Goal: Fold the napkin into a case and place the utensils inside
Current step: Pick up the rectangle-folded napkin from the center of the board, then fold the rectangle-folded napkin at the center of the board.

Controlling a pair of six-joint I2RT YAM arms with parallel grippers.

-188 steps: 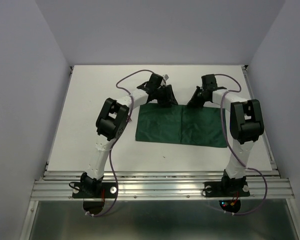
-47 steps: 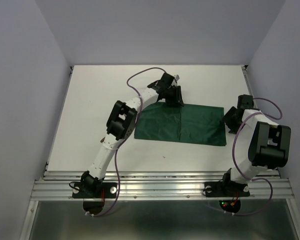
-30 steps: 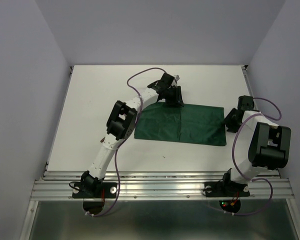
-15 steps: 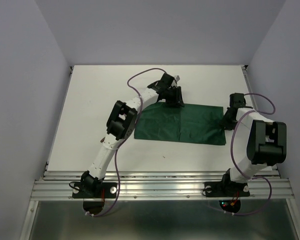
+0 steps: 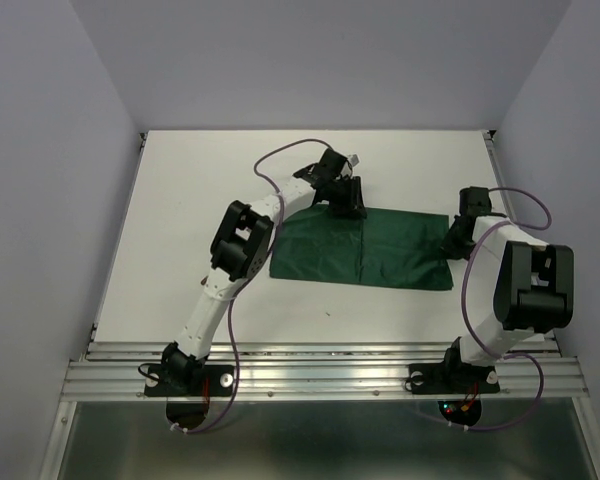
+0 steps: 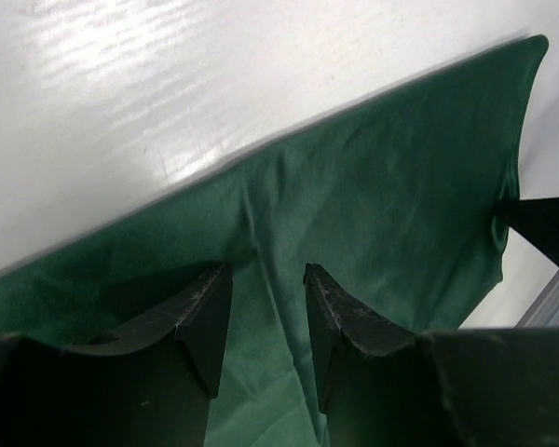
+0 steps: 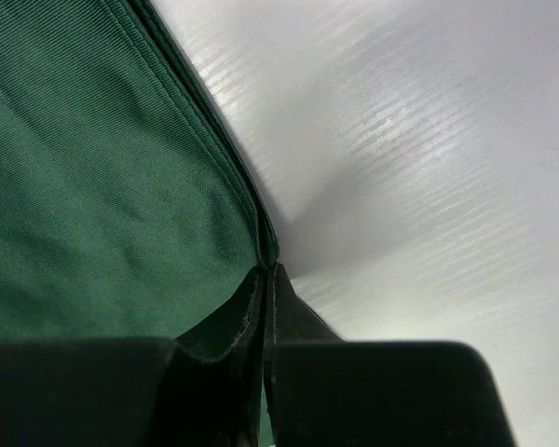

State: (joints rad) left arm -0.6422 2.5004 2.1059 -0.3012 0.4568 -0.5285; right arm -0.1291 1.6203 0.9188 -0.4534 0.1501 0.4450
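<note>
Top external view: the napkin is only part folded, and only the end of a utensil shows.
One dark green soft cloth napkin (image 5: 360, 250) lies flat on the white tabletop (image 5: 200, 200) as a long strip with a crease down its middle; I think it is not a case yet. The left gripper (image 5: 349, 207) sits at the far edge, its jaws apart and holding nothing. The right gripper (image 5: 448, 246) has its jaws shut, pinching the napkin's right edge. I count one napkin, two grippers and one mostly hidden utensil, so more folding and the filling are left.

White table (image 5: 180, 200), pale lavender walls (image 5: 310, 60), aluminium rail (image 5: 320, 375) along near edge
</note>
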